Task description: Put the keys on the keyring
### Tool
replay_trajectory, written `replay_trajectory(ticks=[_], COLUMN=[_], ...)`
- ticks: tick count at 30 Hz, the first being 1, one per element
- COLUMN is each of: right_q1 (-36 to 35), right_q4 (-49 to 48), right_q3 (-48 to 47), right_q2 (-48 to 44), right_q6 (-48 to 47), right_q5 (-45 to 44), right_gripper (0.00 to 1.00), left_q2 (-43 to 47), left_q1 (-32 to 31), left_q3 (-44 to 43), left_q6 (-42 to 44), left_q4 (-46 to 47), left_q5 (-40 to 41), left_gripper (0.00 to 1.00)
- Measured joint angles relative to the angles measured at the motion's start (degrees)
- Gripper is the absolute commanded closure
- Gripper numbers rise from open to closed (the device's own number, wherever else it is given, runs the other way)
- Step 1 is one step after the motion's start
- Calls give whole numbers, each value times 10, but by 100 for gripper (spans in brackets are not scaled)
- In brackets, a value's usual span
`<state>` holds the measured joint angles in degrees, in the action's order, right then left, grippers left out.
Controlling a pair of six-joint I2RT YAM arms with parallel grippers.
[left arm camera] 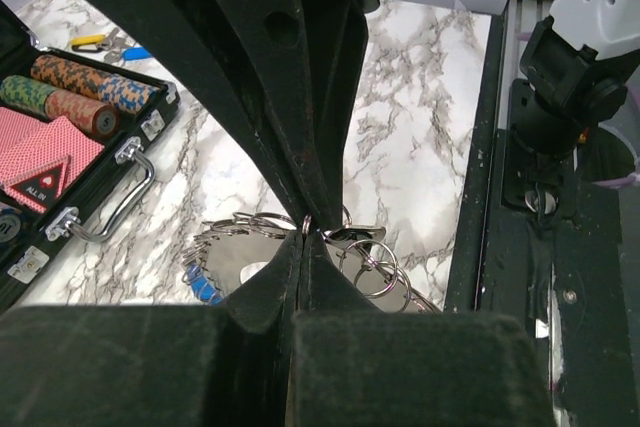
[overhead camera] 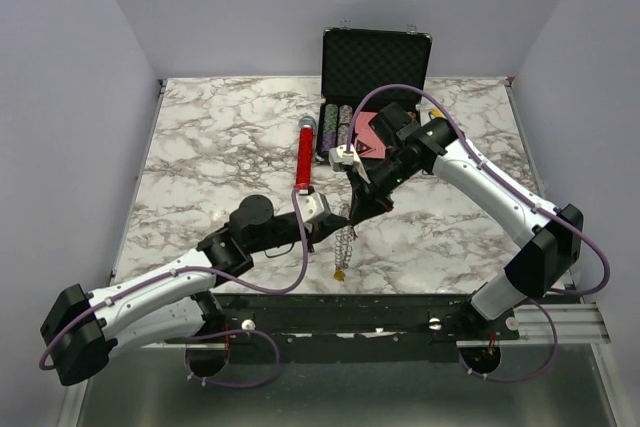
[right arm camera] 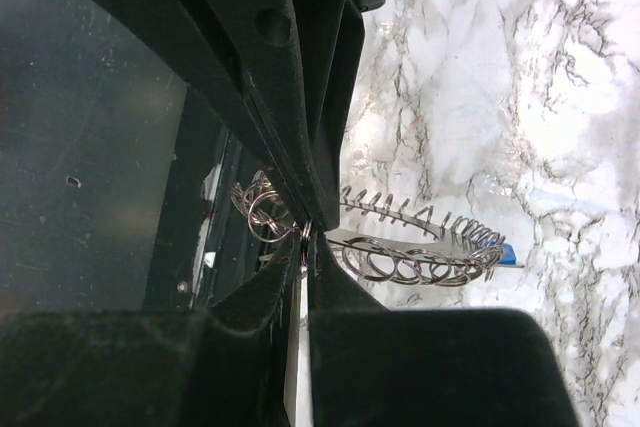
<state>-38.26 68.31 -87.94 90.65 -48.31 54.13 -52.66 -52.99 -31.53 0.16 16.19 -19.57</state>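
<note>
- The left gripper (left arm camera: 305,230) was fully closed, with its tips pinched on the thin wire of the keyring (left arm camera: 372,267) at the centre of the left wrist view.
- The right gripper (right arm camera: 305,232) had its jaws all but together, with only a slit of light between them. Its tips were on the same ring wire. I judged this a light pinch, but its firmness was not readable.
- The keyring sat between the two arms at mid-frame in the top view, just below the red cylinder (overhead camera: 305,157) and the poker-chip case (overhead camera: 375,97).
- A long string of small wire rings stretched toward the right of the right wrist view, with a blue tag (right arm camera: 507,253) at the far end. A yellow tag (overhead camera: 340,273) was lowest in the top view. Whether the lower rings touched the marble tabletop (overhead camera: 200,147) could not be told.
- Step judged: a two-handed hold to part the ring's coil.
- To do it well, the left pinch should act as a fixed anchor and the right should make only small moves. The other rings should be kept away from the pinch point.
- Risk: the thin wire could slip from the pads.
- No loose key for threading was identified. The small yellow and blue items (left arm camera: 92,42) at the upper left of the left wrist view were too small to name.
</note>
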Motion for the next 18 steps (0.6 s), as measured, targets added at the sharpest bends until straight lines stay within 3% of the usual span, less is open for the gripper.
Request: replay_trajectory(ticks=[5,18], right_q1=[-1,0], right_q4=[-8,-42], right_q3=[0,15], right_q2=[0,0], right_q6=[13,66], right_q5=[9,48], right_gripper=[78,76], left_q2=[24,59], left_q1=[0,0], left_q3=[42,113], left_q6=[-35,-108], left_q4=[50,134], left_q5=[16,52], left_gripper=[100,100])
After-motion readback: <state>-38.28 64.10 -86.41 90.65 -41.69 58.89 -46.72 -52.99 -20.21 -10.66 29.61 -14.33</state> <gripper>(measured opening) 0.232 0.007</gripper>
